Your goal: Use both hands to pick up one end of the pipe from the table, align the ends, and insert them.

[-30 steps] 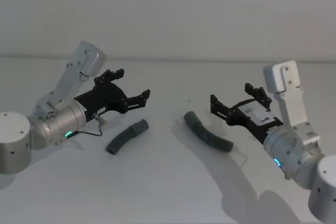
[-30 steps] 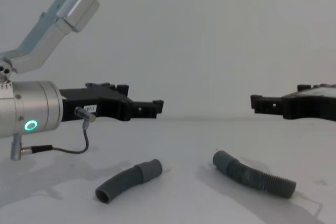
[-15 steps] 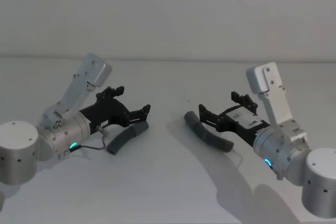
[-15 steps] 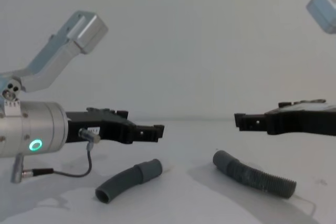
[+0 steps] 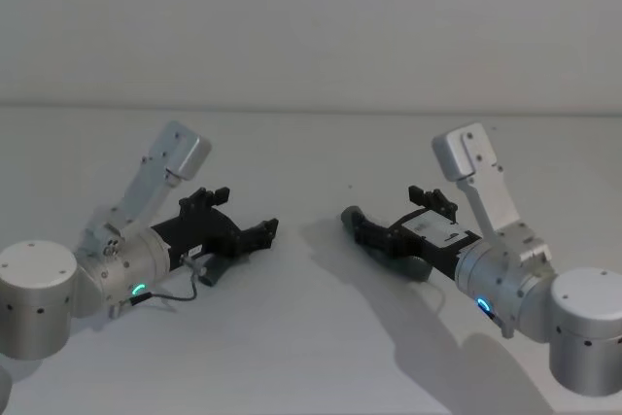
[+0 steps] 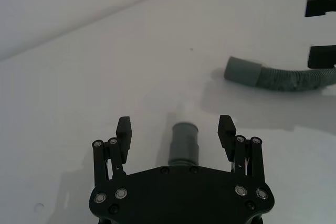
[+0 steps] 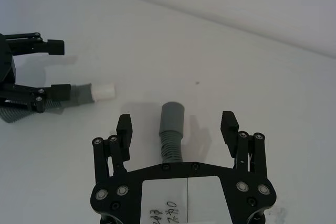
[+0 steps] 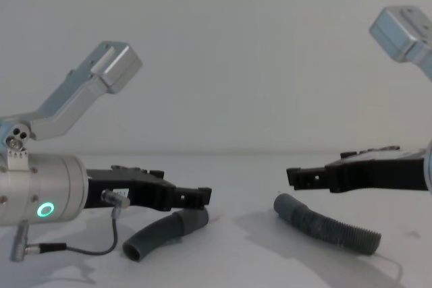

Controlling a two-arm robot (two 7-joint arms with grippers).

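Note:
Two dark-grey corrugated pipe pieces lie on the white table [image 5: 311, 337]. The left piece [image 8: 162, 234] points its smooth cuff end [image 6: 185, 135] forward, and a white tip [image 7: 103, 90] sticks out of it. My left gripper [image 6: 176, 126] is open, low over that cuff with a finger on each side, and is also seen at the left gripper [image 8: 196, 197]. The right piece [image 8: 324, 227] has its cuff [image 7: 172, 116] toward the middle. My right gripper [image 7: 177, 123] is open and straddles it from a little above, as the right gripper [image 5: 374, 232] shows.
A plain wall rises behind the table's far edge. A thin grey cable [image 8: 101, 244] loops from the left wrist down beside the left pipe piece. Bare table lies between the two pieces and in front of them.
Both arms have come down, the right one also moving inward, so each open gripper now straddles its pipe piece. The pieces have not moved.

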